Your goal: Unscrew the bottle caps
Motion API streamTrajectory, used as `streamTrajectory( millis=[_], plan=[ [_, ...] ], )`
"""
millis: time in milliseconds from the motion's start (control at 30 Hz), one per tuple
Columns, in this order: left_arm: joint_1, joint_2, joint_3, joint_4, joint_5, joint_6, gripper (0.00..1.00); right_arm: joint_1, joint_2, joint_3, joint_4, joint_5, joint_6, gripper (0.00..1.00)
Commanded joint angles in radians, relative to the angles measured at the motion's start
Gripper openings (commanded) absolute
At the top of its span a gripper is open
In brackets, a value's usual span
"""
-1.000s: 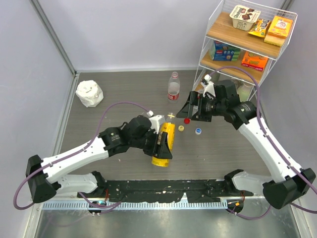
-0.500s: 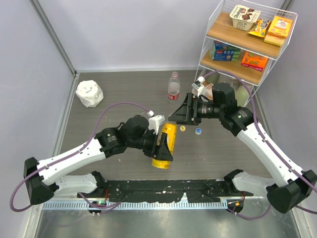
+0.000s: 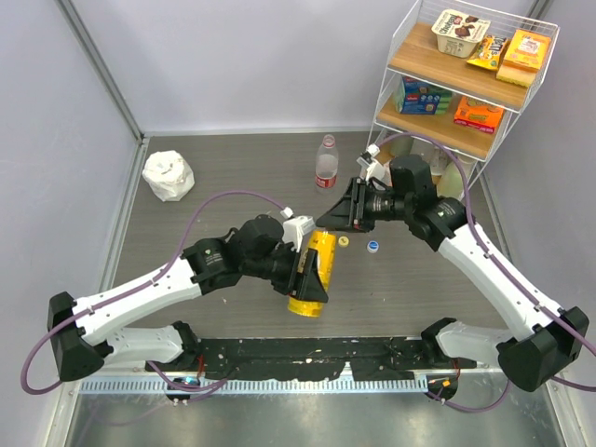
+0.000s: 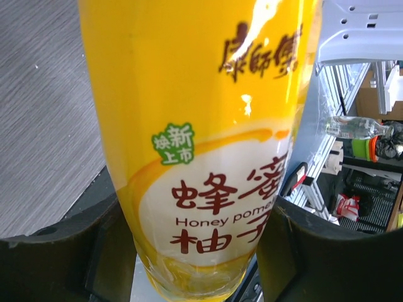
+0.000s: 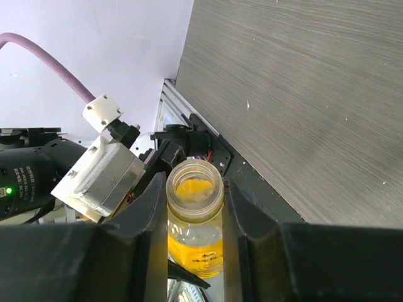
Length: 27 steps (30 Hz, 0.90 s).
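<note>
The left hand (image 4: 198, 255) pinches the yellow bottle (image 4: 201, 126) by its body, holding it tilted just below the middle of the top view. The right hand (image 5: 195, 196) is pressed against both sides of that bottle's open, capless neck. 2 loose caps lie on the counter (image 3: 214, 177) just right of the neck: the yellow cap (image 3: 343, 242) and the pale cap (image 3: 372, 247). The tall clear bottle (image 3: 325, 166) stands at upper center.
</note>
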Motion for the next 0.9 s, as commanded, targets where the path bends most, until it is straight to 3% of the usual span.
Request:
streamTrajectory(
  millis=[0, 67, 133, 267, 367, 667, 867],
  plan=[
    [-0.005, -0.010, 0.021, 0.055, 0.011, 0.024, 0.00, 0.008, 0.025, 0.032, 0.048, 0.004, 0.002, 0.10],
    [-0.005, -0.010, 0.019, 0.051, 0.000, 0.024, 0.04, 0.006, 0.039, 0.045, 0.022, 0.010, -0.024, 0.02],
    [-0.006, -0.012, 0.022, 0.046, -0.026, 0.027, 0.18, 0.006, 0.048, 0.071, -0.005, 0.022, -0.050, 0.02],
    [-0.006, -0.001, 0.030, 0.037, -0.072, 0.027, 0.69, 0.006, 0.074, 0.131, -0.074, 0.060, -0.131, 0.02],
    [0.003, 0.025, 0.039, 0.037, -0.084, 0.012, 0.89, 0.006, 0.103, 0.180, -0.145, 0.109, -0.187, 0.02],
    [0.099, 0.203, 0.111, 0.038, 0.042, -0.030, 0.97, 0.008, 0.155, 0.282, -0.225, 0.341, -0.286, 0.02],
    [0.236, 0.214, 0.099, 0.045, 0.080, -0.079, 1.00, 0.006, 0.198, 0.346, -0.216, 0.507, -0.325, 0.02]
  ],
)
